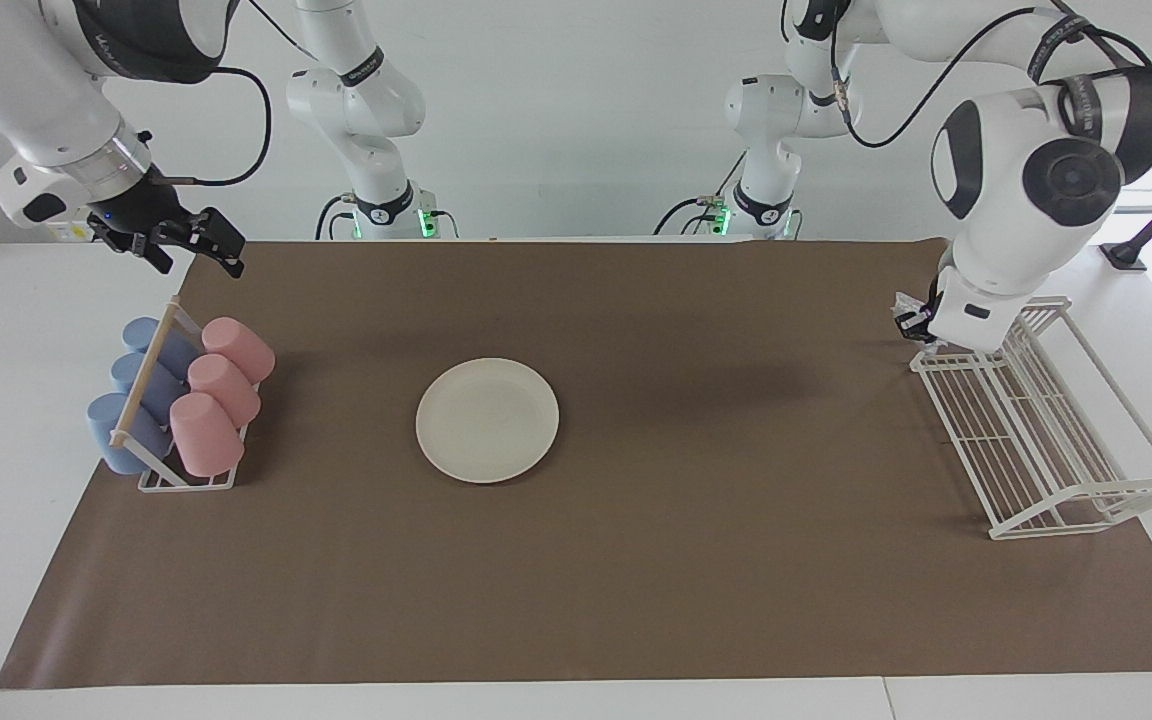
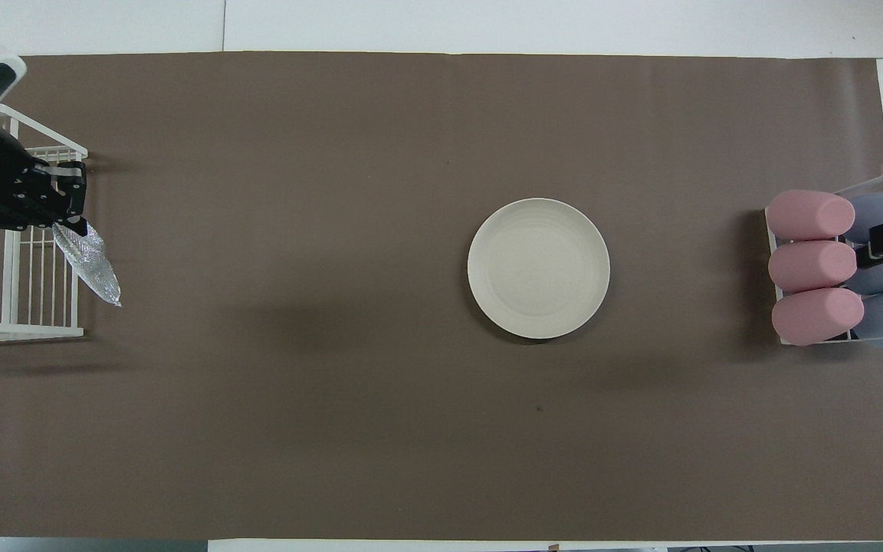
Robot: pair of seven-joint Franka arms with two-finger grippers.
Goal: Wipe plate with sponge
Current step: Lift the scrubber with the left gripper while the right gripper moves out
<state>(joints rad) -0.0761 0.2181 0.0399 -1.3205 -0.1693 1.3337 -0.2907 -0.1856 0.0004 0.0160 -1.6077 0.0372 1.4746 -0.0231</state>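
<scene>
The cream-white plate (image 1: 487,420) lies flat on the brown mat near the table's middle, also in the overhead view (image 2: 538,268), with nothing on it. My left gripper (image 1: 914,322) is raised over the edge of the white wire rack at the left arm's end of the table, well away from the plate. It is shut on the silvery-grey sponge (image 1: 904,303), which hangs from the gripper (image 2: 66,221) as a wrinkly strip (image 2: 93,264) in the overhead view. My right gripper (image 1: 191,248) is open and empty, up in the air above the cup rack.
A white wire rack (image 1: 1036,430) stands at the left arm's end of the mat, also in the overhead view (image 2: 4,307). A rack of pink cups (image 1: 221,385) and blue cups (image 1: 141,385) stands at the right arm's end (image 2: 813,264).
</scene>
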